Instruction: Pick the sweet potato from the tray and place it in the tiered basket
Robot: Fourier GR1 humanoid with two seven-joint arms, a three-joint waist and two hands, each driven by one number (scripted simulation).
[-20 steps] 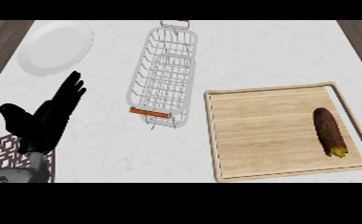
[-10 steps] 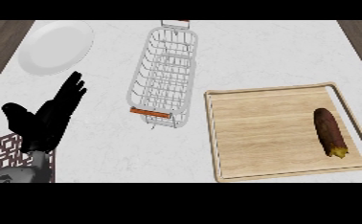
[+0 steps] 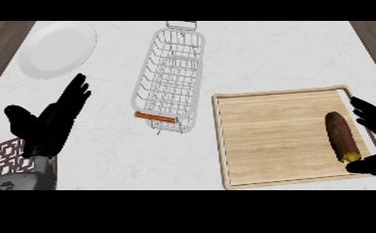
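White marble counter, right hand open at right edge, fingers bracketing sweet potato on wooden tray, left hand open lower left, wire basket centre.

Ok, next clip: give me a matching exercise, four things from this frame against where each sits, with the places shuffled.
Things:
1 white round plate
2 silver wire basket with orange handles
3 dark brown sweet potato
4 black left hand

Places:
A on the light wooden tray, by its right edge
B lower left, open, fingers up
C far left corner of the white counter
D mid-counter, left of the tray

Pairs: 1-C; 2-D; 3-A; 4-B
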